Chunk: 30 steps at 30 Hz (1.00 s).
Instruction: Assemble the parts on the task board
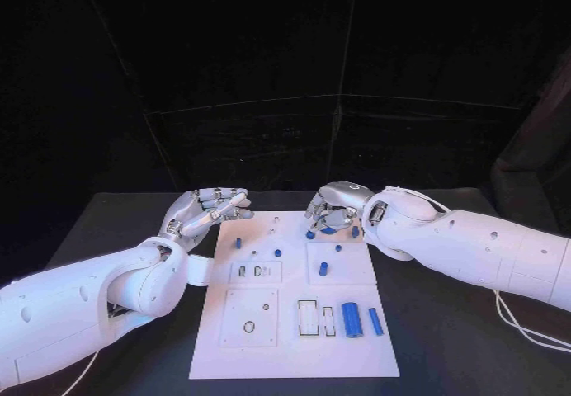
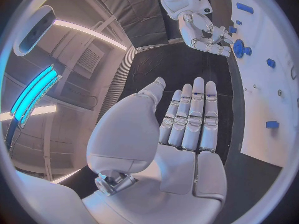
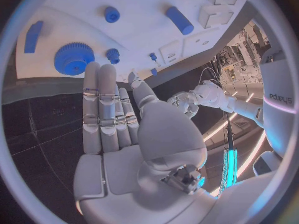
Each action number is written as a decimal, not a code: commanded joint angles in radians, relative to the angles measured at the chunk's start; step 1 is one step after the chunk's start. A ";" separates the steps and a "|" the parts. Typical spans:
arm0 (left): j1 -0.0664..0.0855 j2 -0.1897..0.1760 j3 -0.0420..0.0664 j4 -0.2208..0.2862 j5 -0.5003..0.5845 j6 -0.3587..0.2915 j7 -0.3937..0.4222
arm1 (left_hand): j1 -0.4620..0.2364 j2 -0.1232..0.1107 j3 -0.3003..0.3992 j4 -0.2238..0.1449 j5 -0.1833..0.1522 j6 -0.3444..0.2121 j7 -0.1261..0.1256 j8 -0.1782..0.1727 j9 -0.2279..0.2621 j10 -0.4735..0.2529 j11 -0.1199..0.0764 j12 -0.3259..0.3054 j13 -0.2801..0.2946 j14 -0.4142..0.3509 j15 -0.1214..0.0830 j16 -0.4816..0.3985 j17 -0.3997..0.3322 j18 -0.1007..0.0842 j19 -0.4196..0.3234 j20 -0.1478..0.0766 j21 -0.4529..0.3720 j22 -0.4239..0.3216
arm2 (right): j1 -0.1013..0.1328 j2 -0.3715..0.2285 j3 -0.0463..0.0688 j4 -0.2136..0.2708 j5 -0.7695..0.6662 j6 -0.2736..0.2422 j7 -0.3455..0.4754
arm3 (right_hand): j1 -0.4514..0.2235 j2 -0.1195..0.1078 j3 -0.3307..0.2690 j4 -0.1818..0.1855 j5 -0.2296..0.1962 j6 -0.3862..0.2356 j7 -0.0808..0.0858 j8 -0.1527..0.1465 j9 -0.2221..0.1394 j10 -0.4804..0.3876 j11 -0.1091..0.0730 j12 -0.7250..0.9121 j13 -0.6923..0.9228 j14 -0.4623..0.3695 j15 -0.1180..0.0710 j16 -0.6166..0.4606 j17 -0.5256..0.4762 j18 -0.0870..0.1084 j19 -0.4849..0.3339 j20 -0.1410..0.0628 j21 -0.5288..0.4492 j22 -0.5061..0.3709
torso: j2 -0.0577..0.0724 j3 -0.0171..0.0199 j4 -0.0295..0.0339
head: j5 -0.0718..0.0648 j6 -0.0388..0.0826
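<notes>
The white task board (image 1: 291, 342) lies in the middle of the table. A blue gear (image 3: 74, 58) sits at the board's far end, also seen as the gear (image 2: 238, 47). My right hand (image 1: 337, 206) hovers over that end with fingers stretched out and nothing in it. Its fingertips (image 3: 93, 69) are right beside the gear; contact cannot be told. My left hand (image 1: 209, 210) is raised at the board's far left corner, fingers (image 2: 190, 114) straight and empty. A large blue cylinder (image 1: 351, 320) and a thinner one (image 1: 375, 322) lie near the front right.
Small blue pegs (image 1: 238, 243) (image 1: 277, 253) (image 1: 323, 268) stand in the board's middle rows. Raised white blocks with slots and holes (image 1: 251, 316) fill the near half. Black table (image 1: 464, 346) surrounds the board; a white cable (image 1: 524, 326) trails at the right.
</notes>
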 commanded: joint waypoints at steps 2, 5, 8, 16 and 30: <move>0.001 -0.009 0.001 0.016 -0.008 0.028 -0.003 | -0.006 0.005 -0.001 -0.008 -0.004 0.001 0.003 -0.006 -0.002 0.005 0.006 -0.009 -0.001 0.002 0.002 -0.007 0.002 0.014 0.006 0.004 -0.006 -0.003 | 0.006 0.006 0.001 0.005 -0.127 0.072 -0.067 | -0.011 -0.002 0.016 0.000 -0.005 -0.008 0.001 -0.002 -0.001 -0.017 -0.004 -0.001 0.001 0.031 -0.007 0.118 0.084 -0.001 -0.011 0.005 0.079 0.051 | 0.017 -0.0015 0.0037 | -0.004 0.002; 0.002 -0.014 0.001 0.024 -0.008 0.029 -0.005 | -0.007 0.005 -0.001 -0.009 -0.004 0.001 0.004 -0.007 -0.002 0.004 0.006 -0.011 -0.001 0.002 0.002 -0.009 0.002 0.014 0.006 0.004 -0.007 -0.004 | 0.008 0.009 0.001 0.003 -0.137 0.084 -0.075 | -0.013 -0.004 0.020 0.001 -0.007 -0.015 -0.002 -0.002 -0.001 -0.027 -0.001 -0.002 0.001 0.035 -0.006 0.215 0.186 -0.001 -0.014 0.008 0.119 0.082 | 0.022 -0.0024 0.0051 | -0.004 0.001; 0.002 -0.017 0.001 0.028 -0.008 0.029 -0.007 | -0.008 0.004 -0.002 -0.009 -0.004 0.001 0.005 -0.008 -0.002 0.004 0.007 -0.012 -0.001 0.002 0.003 -0.010 0.002 0.014 0.006 0.004 -0.008 -0.004 | 0.008 0.011 0.001 0.002 -0.142 0.090 -0.078 | -0.014 -0.005 0.025 0.001 -0.008 -0.017 0.000 -0.002 -0.001 -0.030 -0.002 -0.001 0.001 0.026 -0.005 0.256 0.222 -0.003 -0.022 0.011 0.159 0.120 | 0.025 -0.0026 0.0058 | -0.004 0.000; 0.002 -0.021 0.001 0.033 -0.008 0.033 -0.012 | -0.010 0.004 -0.002 -0.011 -0.004 0.001 0.006 -0.010 -0.003 0.004 0.008 -0.015 -0.002 0.001 0.003 -0.012 0.003 0.014 0.006 0.005 -0.009 -0.006 | 0.009 0.028 0.001 -0.009 -0.147 0.108 -0.077 | -0.018 0.002 0.045 0.000 -0.009 -0.019 -0.003 -0.001 0.000 -0.019 -0.001 0.002 0.002 0.035 -0.005 0.455 0.432 -0.030 0.007 0.015 0.353 0.354 | 0.028 -0.0037 0.0071 | -0.004 0.001; 0.002 -0.028 0.001 0.038 -0.008 0.034 -0.018 | -0.013 0.004 -0.003 -0.012 -0.004 0.000 0.008 -0.013 -0.003 0.004 0.009 -0.018 -0.001 0.000 0.004 -0.015 0.004 0.014 0.006 0.006 -0.012 -0.008 | 0.009 0.050 0.001 -0.035 -0.144 0.144 -0.067 | -0.012 0.023 0.106 -0.001 -0.031 -0.015 0.005 -0.001 -0.001 -0.004 0.002 -0.001 0.000 0.025 0.000 0.588 0.558 -0.050 0.013 0.021 0.502 0.531 | 0.035 -0.0032 0.0071 | -0.001 -0.001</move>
